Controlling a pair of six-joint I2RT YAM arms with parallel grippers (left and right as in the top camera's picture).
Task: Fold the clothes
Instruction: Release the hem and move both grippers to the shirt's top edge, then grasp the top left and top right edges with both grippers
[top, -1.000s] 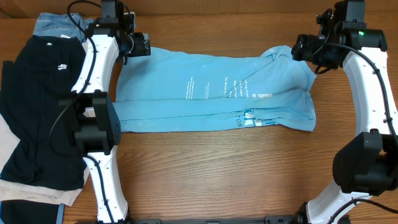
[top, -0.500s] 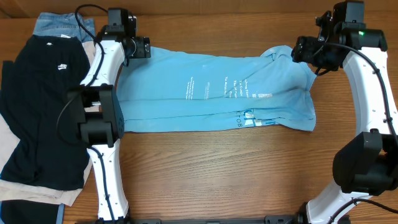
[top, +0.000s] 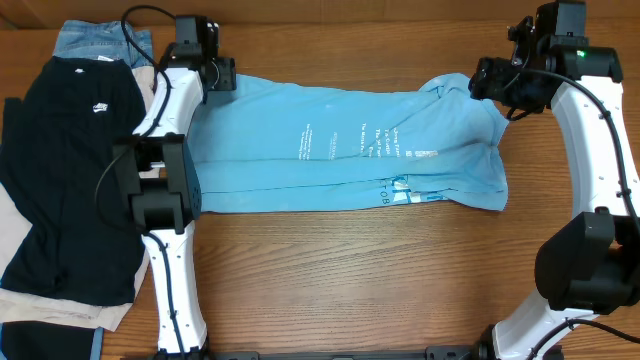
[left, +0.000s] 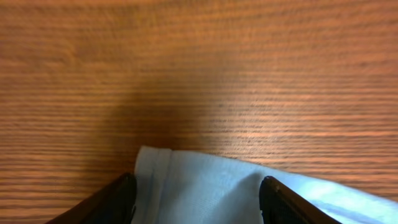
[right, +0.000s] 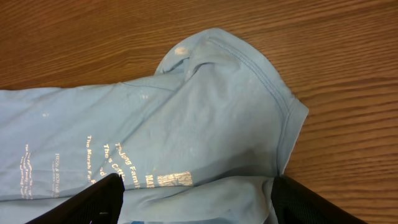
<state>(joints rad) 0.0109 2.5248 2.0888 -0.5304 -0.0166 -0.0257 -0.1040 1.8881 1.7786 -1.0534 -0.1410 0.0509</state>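
The clothes, a light sky-blue T-shirt (top: 340, 140) with white print, lie folded into a long band across the table. My left gripper (top: 224, 75) is at the shirt's far left corner. In the left wrist view its jaws (left: 196, 190) stand apart, with the hemmed corner of the shirt (left: 186, 186) between them. My right gripper (top: 480, 78) hovers at the far right end, over the sleeve and collar area. In the right wrist view it (right: 196, 190) is open, and the shirt (right: 205, 106) spreads below and between the fingers.
A black T-shirt (top: 70, 170) with a small white logo lies on the left side, over beige cloth (top: 112, 315). Blue denim jeans (top: 95, 40) lie at the far left corner. Bare wooden table (top: 350, 280) runs in front of the shirt.
My left arm has come down, and its gripper has begun to close at the shirt's far left corner. The right arm and the shirt have not moved.
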